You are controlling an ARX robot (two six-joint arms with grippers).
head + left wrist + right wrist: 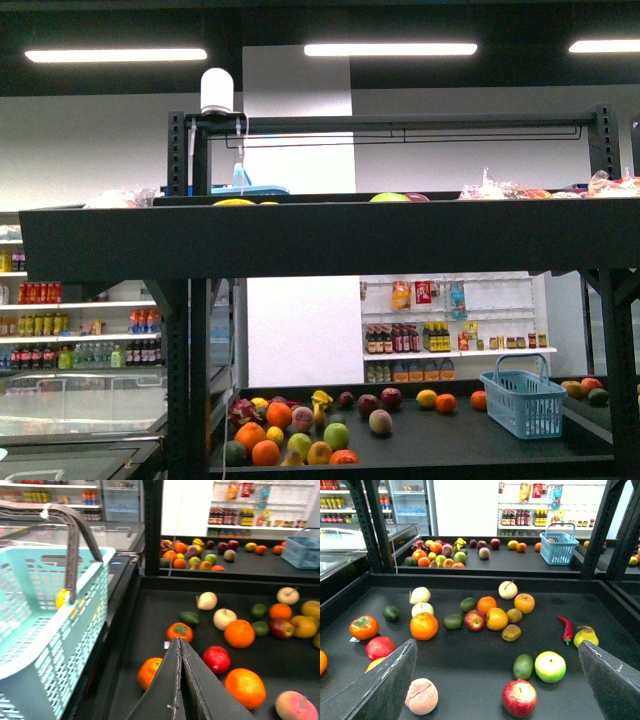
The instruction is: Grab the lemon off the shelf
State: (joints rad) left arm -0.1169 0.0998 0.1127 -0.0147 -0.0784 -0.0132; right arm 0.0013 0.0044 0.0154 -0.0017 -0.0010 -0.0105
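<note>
Two grippers, both empty: my left gripper [180, 645] has its fingers pressed together, and my right gripper [497, 646] is spread wide above the near tray of mixed fruit. One small bright yellow, smooth, slightly oval fruit that I take for the lemon [512, 544] lies on the far tray of the black shelf [485, 567]. It lies just beside an orange [521, 546], near the light blue basket [559, 547], well apart from both grippers.
</note>
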